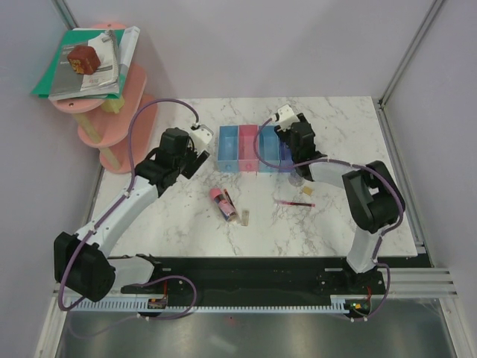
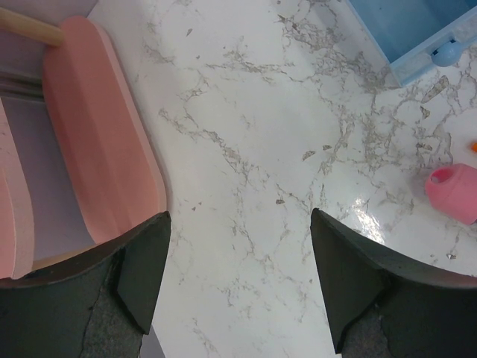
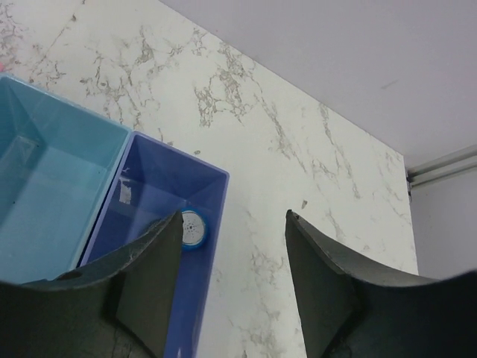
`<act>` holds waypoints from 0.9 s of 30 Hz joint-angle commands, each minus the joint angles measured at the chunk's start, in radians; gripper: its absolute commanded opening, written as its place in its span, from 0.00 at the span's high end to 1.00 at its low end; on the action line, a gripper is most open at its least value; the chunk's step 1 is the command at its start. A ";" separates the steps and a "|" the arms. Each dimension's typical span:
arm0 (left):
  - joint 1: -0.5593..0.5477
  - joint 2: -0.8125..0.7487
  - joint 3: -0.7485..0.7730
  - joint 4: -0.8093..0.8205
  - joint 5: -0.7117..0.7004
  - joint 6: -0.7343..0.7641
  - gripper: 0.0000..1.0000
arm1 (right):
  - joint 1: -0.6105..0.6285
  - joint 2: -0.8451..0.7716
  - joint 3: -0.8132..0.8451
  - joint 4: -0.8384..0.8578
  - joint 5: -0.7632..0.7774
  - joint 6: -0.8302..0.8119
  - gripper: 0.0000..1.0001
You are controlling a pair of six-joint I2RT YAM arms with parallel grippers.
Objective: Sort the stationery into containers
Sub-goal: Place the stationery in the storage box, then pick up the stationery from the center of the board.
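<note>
The containers are a joined row: light blue (image 1: 227,145), pink (image 1: 248,145), light blue (image 1: 268,145) and darker blue (image 3: 160,186). My right gripper (image 1: 292,142) is open above the darker blue tray's right edge (image 3: 234,224). A grey blue-capped cylinder (image 3: 193,227) lies inside that tray, beside my left finger. My left gripper (image 1: 194,164) is open and empty over bare marble (image 2: 240,276), left of the trays. A pink-capped dark tube (image 1: 223,203), a tan block (image 1: 243,217), a thin red pen (image 1: 294,202), another tan block (image 1: 307,191) and a clear roll (image 1: 296,180) lie on the table.
A tiered pink round shelf (image 1: 112,119) stands at the back left, close to my left gripper (image 2: 97,149), with stacked books and a brown block (image 1: 83,58) on top. The tube's pink cap (image 2: 455,192) shows at the right of the left wrist view. Frame posts edge the table.
</note>
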 commanded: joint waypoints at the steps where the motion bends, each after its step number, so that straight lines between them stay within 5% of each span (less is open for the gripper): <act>1: -0.005 -0.045 0.060 -0.022 0.010 0.044 0.17 | -0.042 -0.151 0.079 -0.283 -0.058 0.045 0.35; 6: -0.003 -0.061 0.080 -0.056 0.027 0.069 0.17 | -0.106 -0.231 0.231 -0.686 -0.260 0.060 0.34; 10: -0.003 -0.075 0.093 -0.082 0.052 0.086 0.16 | -0.117 -0.278 0.199 -0.885 -0.328 -0.007 0.34; 27: -0.005 -0.180 0.058 -0.146 0.096 0.121 0.16 | -0.123 -0.234 0.120 -1.145 -0.593 0.025 0.13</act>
